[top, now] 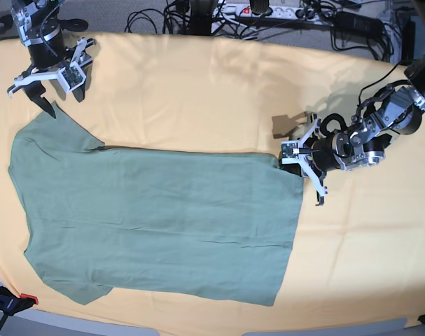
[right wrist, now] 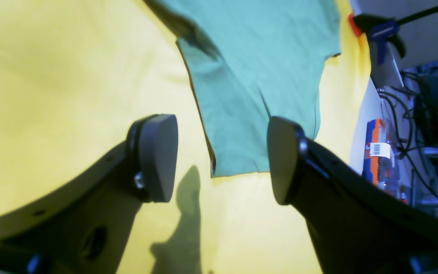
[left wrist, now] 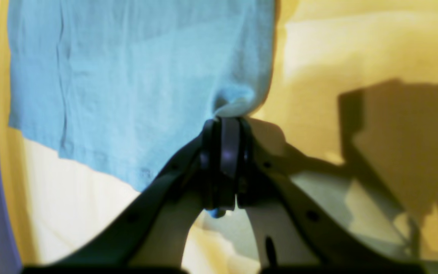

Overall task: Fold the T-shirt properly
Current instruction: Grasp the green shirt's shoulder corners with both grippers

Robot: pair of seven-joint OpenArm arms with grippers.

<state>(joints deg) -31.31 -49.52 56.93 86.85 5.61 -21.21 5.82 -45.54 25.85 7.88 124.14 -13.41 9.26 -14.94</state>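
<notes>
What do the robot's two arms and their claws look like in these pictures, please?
Both arms are black and silver metal with black cables looped along the joints. The left claw has dark curved fingers with dark inner faces and small round holes. The right claw has the same build, ending in rounded dark grey pads on its fingers.

Left arm reaches in low, wrist turned sideways, left gripper [left wrist: 224, 125] pinched tight on T-shirt [top: 156, 217] corner. Right arm raised at far side, right gripper [right wrist: 222, 160] jaws spread wide, holding nothing, pointing down.
</notes>
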